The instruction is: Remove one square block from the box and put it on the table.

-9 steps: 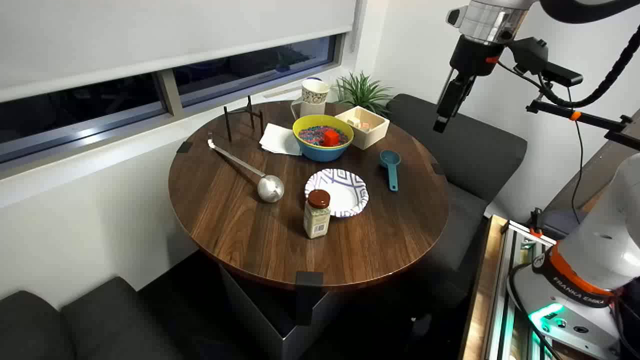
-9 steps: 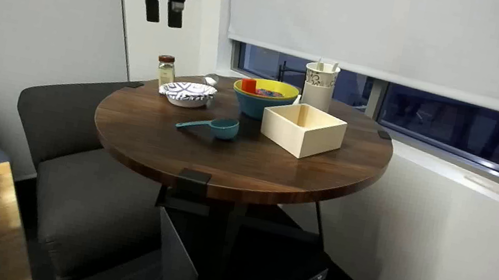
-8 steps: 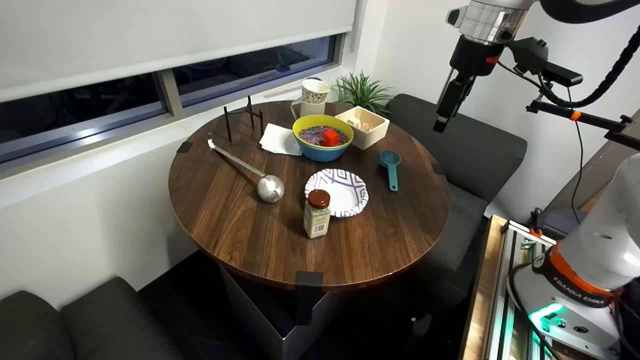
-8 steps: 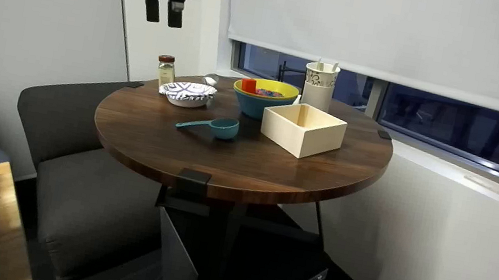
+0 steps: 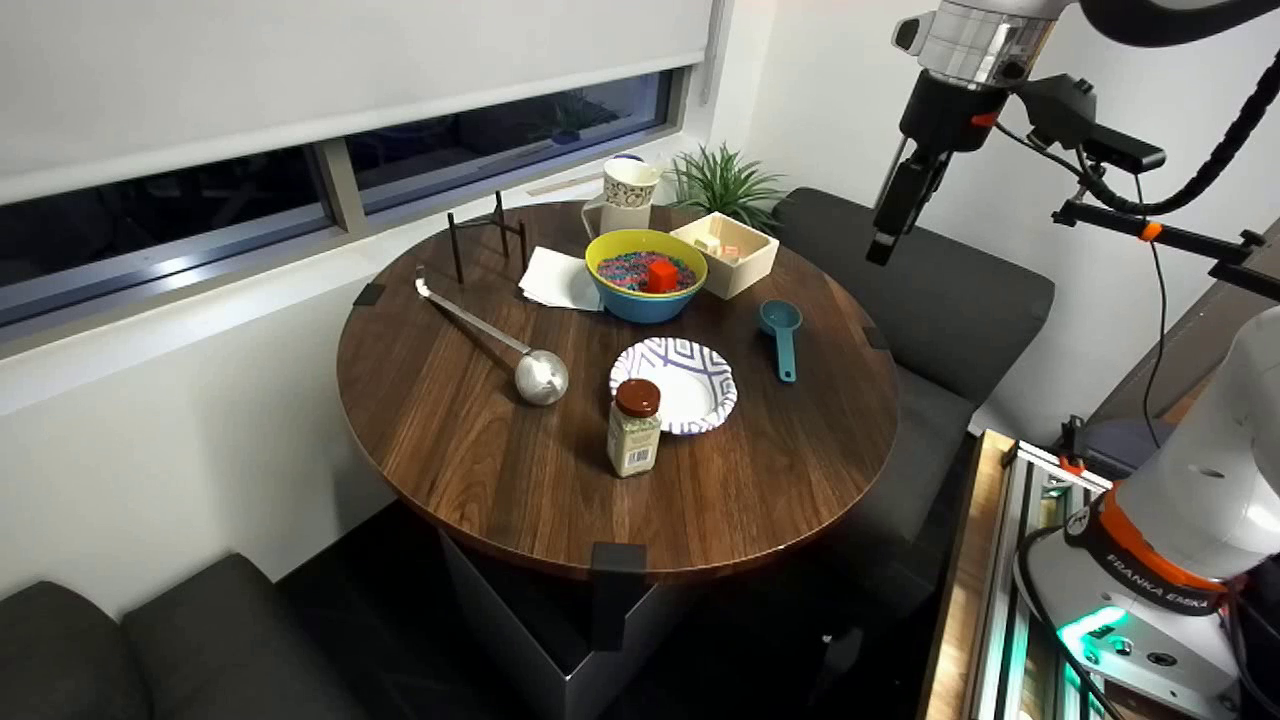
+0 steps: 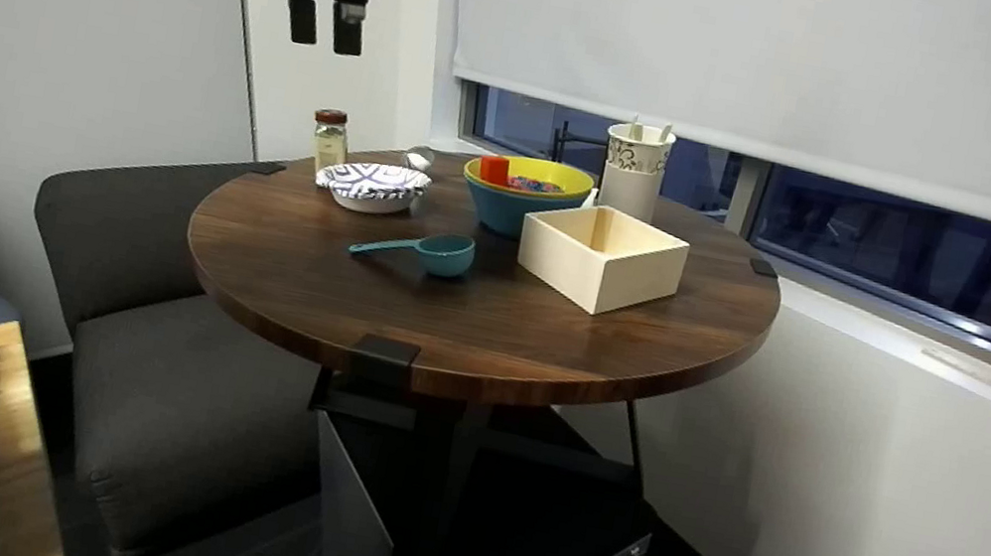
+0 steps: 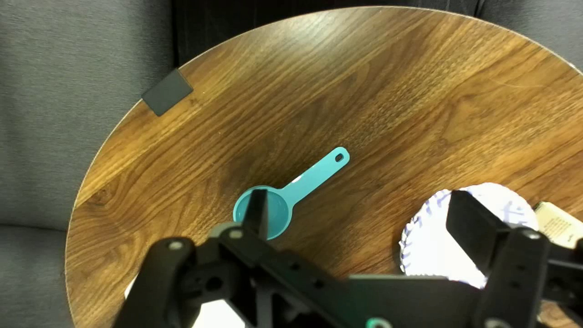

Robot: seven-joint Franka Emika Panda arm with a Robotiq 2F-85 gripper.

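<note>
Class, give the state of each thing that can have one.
Gripper: open, empty
Box: open-topped, blocks inside
Yellow bowl: partly filled
Spice jar: upright, capped
Paper bowl: empty
Scoop: lying cup up
Ladle: lying down
Patterned cup: upright
Shade: partly lowered
Base light: lit green

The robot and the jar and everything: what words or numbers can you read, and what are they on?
"FRANKA EMIKA": on the robot base, in an exterior view.
Label on the spice jar: print too small and blurred to read.
White mark near that name: too small to make out.
</note>
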